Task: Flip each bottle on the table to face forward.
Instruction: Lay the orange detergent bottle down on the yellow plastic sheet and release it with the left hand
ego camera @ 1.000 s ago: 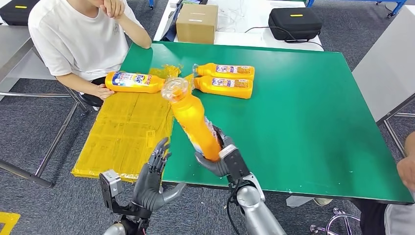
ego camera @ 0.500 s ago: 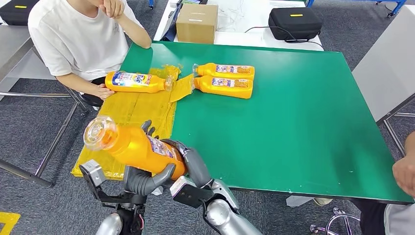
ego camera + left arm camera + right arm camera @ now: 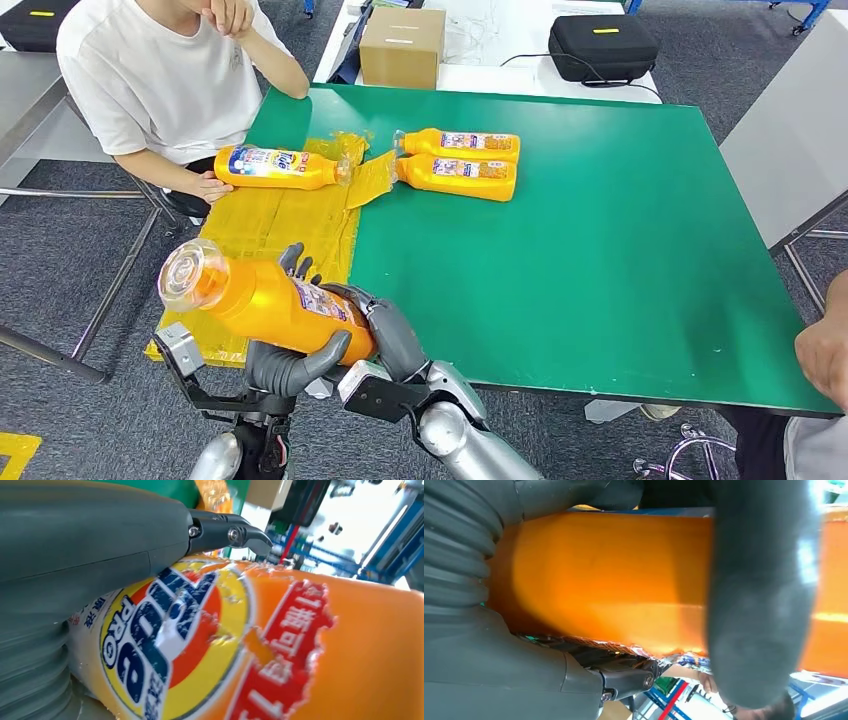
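Both hands hold an orange bottle [image 3: 270, 300] with a clear cap, lying nearly level off the table's near left corner, cap toward the left. My left hand [image 3: 290, 365] cups it from below, thumb wrapped over the body. My right hand [image 3: 385, 335] grips its base end. The left wrist view is close on the bottle's printed label [image 3: 190, 640]; in the right wrist view, the bottle's plain orange side [image 3: 609, 575] lies under the thumb. Two orange bottles [image 3: 458, 145] [image 3: 457, 177] lie side by side mid-table. A third orange bottle [image 3: 275, 167] lies at the left edge.
A person in a white shirt [image 3: 150, 80] sits at the far left, one hand [image 3: 208, 186] by the left bottle. Yellow sheeting [image 3: 260, 260] covers the green table [image 3: 600, 250] on its left side. Another person's hand [image 3: 825, 350] is at the right edge. A cardboard box [image 3: 402, 47] and black case [image 3: 602, 45] lie beyond.
The bottle swung from upright over the table, in the right hand alone, down to the near left, where both hands now hold it. In the last half second it shifted slightly left.
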Robot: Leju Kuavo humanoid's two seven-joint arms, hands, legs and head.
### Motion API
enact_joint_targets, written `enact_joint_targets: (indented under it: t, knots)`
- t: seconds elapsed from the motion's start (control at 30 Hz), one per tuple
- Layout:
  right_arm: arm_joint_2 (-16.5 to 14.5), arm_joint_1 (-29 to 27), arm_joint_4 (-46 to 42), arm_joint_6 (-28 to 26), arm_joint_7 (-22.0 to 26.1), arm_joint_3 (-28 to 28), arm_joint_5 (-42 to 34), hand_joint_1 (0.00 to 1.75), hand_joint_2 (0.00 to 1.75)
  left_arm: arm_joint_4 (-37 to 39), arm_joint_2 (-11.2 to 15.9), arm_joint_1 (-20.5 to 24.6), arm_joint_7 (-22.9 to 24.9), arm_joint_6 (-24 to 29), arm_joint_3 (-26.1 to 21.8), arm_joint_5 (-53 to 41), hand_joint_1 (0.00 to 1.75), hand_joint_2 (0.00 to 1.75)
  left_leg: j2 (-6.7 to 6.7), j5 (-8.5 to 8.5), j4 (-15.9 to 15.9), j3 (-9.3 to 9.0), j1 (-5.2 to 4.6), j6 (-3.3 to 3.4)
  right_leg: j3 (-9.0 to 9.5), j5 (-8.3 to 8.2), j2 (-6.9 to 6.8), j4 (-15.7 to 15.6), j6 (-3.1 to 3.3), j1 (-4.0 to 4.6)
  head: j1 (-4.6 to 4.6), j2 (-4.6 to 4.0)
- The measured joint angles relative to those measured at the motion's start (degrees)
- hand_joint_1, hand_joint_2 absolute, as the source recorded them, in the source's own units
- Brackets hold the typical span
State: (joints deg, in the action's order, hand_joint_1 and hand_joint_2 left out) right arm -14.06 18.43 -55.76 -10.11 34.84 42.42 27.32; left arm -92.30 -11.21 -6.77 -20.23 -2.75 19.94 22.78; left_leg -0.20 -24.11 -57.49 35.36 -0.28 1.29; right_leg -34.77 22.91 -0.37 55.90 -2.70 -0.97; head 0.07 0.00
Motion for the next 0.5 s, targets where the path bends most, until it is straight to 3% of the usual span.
enact_joint_targets:
  t: [0.07,0.1,0.13,0.17,0.27,0.3,0.4,0.5]
  knots:
    - [0.01,0.48,0.86,0.09,0.0,0.16,0.28,1.75,1.75,0.0,0.02,-0.04,0.26,-1.65,-0.76,1.44,1.57,1.75,0.01,0.0,0.0,0.0,0.0,0.0,-0.01,0.0,0.01,0.0,0.0,0.0,-0.01,0.0]
    - [0.01,0.72,1.23,0.19,0.0,0.3,0.33,1.75,1.75,0.0,0.02,-0.05,0.21,-2.0,-1.08,1.76,1.75,1.75,0.02,0.0,0.0,0.0,0.0,0.0,-0.02,0.0,0.01,0.0,0.0,0.0,-0.01,0.0]
    - [-0.01,0.96,1.59,0.3,0.0,0.46,0.34,1.68,1.75,0.0,0.02,-0.05,0.18,-2.2,-1.36,1.98,1.75,1.75,0.02,0.0,0.0,0.0,0.0,0.0,-0.03,0.0,0.01,0.0,0.0,0.0,-0.01,0.0]
    - [-0.04,1.17,1.93,0.42,0.0,0.64,0.37,1.48,1.75,0.0,0.01,-0.06,0.16,-2.36,-1.63,2.2,1.75,1.75,0.02,0.0,0.0,0.0,0.0,0.0,-0.03,0.0,0.02,0.0,0.0,0.0,-0.01,0.0]
    - [-0.12,1.63,2.83,0.89,-0.08,0.95,0.42,0.56,1.75,0.0,0.0,-0.08,0.04,-3.38,-2.29,2.8,1.75,1.75,0.02,0.0,-0.01,0.0,0.0,0.0,-0.04,-0.01,0.02,0.0,0.0,0.0,-0.01,0.0]
    - [-0.14,1.72,3.02,1.08,-0.14,0.97,0.41,0.34,1.75,0.0,0.0,-0.08,-0.18,-3.92,-2.48,2.86,1.75,1.75,0.02,0.0,-0.01,0.01,0.0,0.0,-0.04,-0.01,0.02,0.0,0.0,0.0,-0.01,0.0]
    - [-0.15,1.56,3.3,1.5,-0.34,0.99,0.48,0.01,1.75,0.0,0.0,-0.08,-1.26,-6.15,-3.19,3.02,1.75,1.75,0.03,0.0,-0.01,0.01,0.0,0.0,-0.06,-0.01,0.03,0.0,0.0,0.0,-0.01,0.0]
    - [-0.1,0.86,3.32,1.45,-0.37,0.98,0.73,0.0,1.75,0.0,0.02,-0.21,-1.56,-8.44,-3.98,3.85,1.75,1.75,0.04,0.0,-0.01,0.03,0.0,-0.01,-0.08,0.0,0.04,0.0,0.0,0.0,-0.01,0.0]
